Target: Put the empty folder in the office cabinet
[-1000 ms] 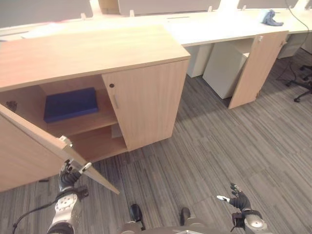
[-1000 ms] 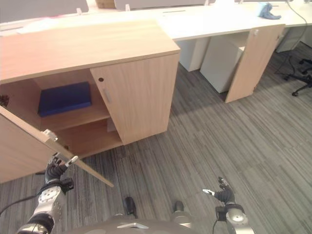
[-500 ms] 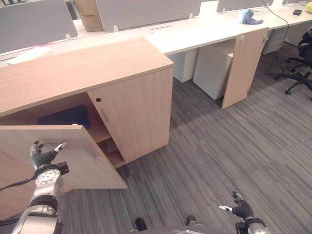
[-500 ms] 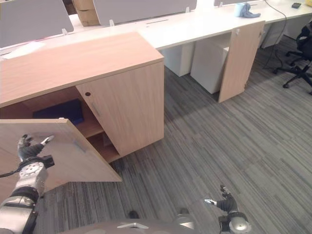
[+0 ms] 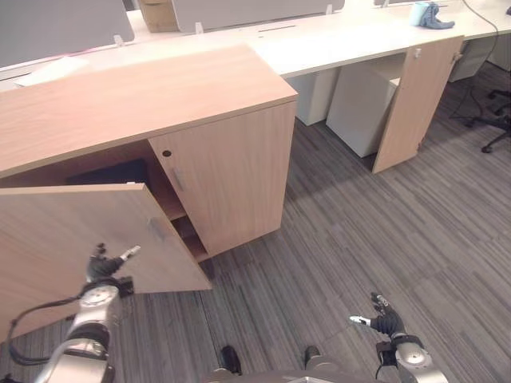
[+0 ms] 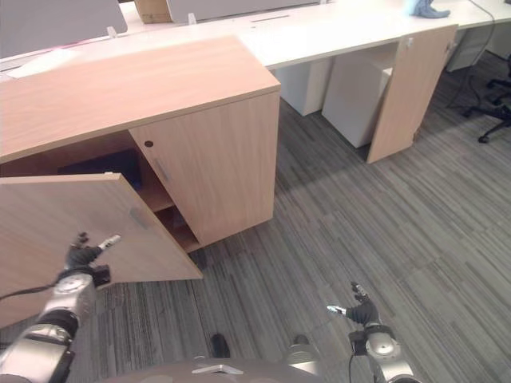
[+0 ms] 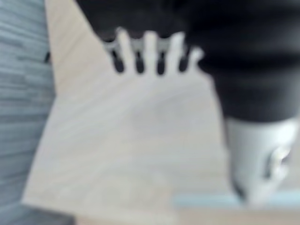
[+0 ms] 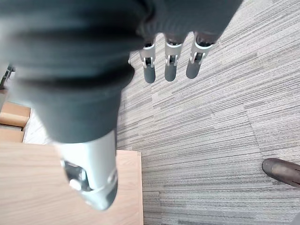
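Observation:
The dark blue folder (image 5: pixel 112 171) lies on the upper shelf inside the wooden office cabinet (image 5: pixel 144 92), mostly hidden behind the cabinet's left door (image 5: pixel 72 231). That door stands partly ajar, and the right door (image 5: pixel 231 175) is shut. My left hand (image 5: pixel 105 270) is open, its straight fingers (image 7: pixel 150 51) resting against the outer face of the left door. My right hand (image 5: pixel 385 321) hangs low over the carpet at the lower right, open and holding nothing, with its fingers (image 8: pixel 171 63) relaxed.
A long white desk (image 5: pixel 343 40) runs behind the cabinet, with a wooden side panel (image 5: pixel 415 96) and a white pedestal (image 5: pixel 359 104) under it. A blue cloth (image 5: pixel 427 14) lies on the desk. An office chair (image 5: pixel 499 120) stands far right. Grey carpet (image 5: pixel 383 231) stretches in front.
The left cabinet door has swung from wide open toward shut, with my left hand against it, and now hides most of the folder. The camera has shifted. My right hand has stayed low.

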You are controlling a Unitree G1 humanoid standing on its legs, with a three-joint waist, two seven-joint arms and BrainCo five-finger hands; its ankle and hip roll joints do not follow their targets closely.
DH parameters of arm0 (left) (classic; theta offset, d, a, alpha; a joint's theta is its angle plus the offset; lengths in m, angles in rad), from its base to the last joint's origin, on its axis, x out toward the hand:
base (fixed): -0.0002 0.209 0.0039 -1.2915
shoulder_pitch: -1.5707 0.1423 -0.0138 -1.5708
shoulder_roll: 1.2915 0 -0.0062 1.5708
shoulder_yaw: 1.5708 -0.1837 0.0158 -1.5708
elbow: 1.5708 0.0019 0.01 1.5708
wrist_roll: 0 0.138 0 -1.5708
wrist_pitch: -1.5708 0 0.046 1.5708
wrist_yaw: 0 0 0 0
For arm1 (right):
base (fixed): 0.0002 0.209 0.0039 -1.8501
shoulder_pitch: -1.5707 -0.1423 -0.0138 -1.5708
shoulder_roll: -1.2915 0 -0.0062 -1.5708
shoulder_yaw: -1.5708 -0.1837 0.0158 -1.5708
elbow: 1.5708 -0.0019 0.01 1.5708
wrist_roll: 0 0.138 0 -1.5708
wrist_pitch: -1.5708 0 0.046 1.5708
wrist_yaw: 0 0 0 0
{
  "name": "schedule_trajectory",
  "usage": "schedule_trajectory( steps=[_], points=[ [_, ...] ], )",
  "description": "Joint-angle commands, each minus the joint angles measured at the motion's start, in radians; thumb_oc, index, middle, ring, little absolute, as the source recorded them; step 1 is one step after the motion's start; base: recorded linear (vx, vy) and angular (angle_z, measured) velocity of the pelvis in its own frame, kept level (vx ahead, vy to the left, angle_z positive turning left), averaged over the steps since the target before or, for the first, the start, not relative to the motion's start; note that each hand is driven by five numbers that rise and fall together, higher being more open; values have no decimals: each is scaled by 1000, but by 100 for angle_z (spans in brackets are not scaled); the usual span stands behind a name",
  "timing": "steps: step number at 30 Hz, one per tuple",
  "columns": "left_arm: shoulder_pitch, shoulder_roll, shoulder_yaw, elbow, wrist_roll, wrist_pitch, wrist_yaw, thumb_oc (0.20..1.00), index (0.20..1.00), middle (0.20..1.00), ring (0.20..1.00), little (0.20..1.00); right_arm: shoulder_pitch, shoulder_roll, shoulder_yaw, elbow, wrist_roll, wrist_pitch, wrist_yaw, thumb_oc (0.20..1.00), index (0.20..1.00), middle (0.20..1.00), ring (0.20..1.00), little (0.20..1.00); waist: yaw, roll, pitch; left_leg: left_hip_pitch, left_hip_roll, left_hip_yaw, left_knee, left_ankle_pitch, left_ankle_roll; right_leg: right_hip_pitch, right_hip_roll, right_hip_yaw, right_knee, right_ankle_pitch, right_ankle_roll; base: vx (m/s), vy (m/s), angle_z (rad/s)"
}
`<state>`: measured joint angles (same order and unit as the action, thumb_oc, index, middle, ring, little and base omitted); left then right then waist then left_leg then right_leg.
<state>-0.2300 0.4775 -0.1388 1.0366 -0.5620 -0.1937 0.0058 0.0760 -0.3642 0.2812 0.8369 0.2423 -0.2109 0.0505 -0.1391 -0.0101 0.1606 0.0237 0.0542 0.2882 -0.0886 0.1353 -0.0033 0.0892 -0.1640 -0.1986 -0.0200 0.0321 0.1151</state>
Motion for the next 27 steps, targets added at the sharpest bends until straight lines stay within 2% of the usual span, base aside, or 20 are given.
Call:
schedule_trajectory(
  steps=[1,4,6,8,14,17,20,22,24,27],
  points=[
    [-21,-28,-11,3,41,-25,-11,1000,1000,1000,1000,1000,-40,-35,-1,19,-28,-9,-26,1000,1000,1000,1000,1000,5,61,26,90,3,-52,1,-184,5,-21,57,55,88,-110,-11,-174,-324,57],
    [42,-78,-19,-6,30,-17,-36,1000,1000,1000,1000,1000,-53,-38,-3,38,-46,1,-1,1000,1000,1000,1000,1000,26,61,29,75,27,-67,1,-155,-21,-8,80,38,76,-120,-34,-173,-282,39],
    [100,-137,-32,-9,54,-11,-70,1000,1000,1000,1000,1000,-75,-46,-1,53,-54,22,18,1000,1000,1000,1000,1000,54,57,45,45,59,-70,1,-107,-55,10,95,7,64,-128,-56,-264,-322,35],
    [130,-163,-37,-8,46,7,-94,1000,1000,1000,1000,1000,-88,-48,3,64,-58,27,26,1000,1000,1000,1000,1000,71,51,61,24,77,-70,16,-86,-70,28,98,-12,57,-132,-67,-210,-223,45],
    [185,-202,-42,28,61,28,-168,1000,1000,1000,1000,1000,-109,-41,12,106,-66,34,60,1000,1000,1000,1000,1000,102,40,75,-8,85,-80,73,-86,-73,46,97,-44,53,-135,-81,-104,-106,28],
    [217,-227,-67,71,86,47,-210,1000,1000,1000,1000,1000,-129,-15,27,158,-83,48,82,1000,1000,1000,1000,1000,120,23,71,3,22,-67,180,-188,-29,42,81,-85,53,-129,-84,-163,-105,34],
    [232,-235,-80,103,94,56,-210,1000,1000,1000,1000,1000,-143,7,34,201,-63,43,91,1000,1000,1000,1000,1000,135,6,63,13,-34,-76,251,-268,0,45,72,-94,28,-107,-79,-84,-20,26],
    [240,-239,-75,111,100,66,-206,1000,1000,1000,1000,1000,-148,20,35,223,-57,46,97,1000,1000,1000,1000,1000,142,8,53,38,-55,-92,223,-273,8,44,80,-91,15,-99,-73,-23,33,18],
    [246,-242,-77,126,69,93,-191,1000,1000,1000,1000,1000,-152,33,34,249,-47,56,96,1000,1000,1000,1000,1000,142,15,38,66,-54,-101,143,-245,6,41,92,-89,6,-94,-68,13,77,8],
    [247,-243,-64,157,31,121,-174,1000,1000,1000,1000,1000,-154,59,31,295,-24,62,115,1000,1000,1000,1000,1000,149,14,24,82,-53,-130,86,-220,5,43,106,-79,-7,-85,-63,33,40,13]
  ],
)
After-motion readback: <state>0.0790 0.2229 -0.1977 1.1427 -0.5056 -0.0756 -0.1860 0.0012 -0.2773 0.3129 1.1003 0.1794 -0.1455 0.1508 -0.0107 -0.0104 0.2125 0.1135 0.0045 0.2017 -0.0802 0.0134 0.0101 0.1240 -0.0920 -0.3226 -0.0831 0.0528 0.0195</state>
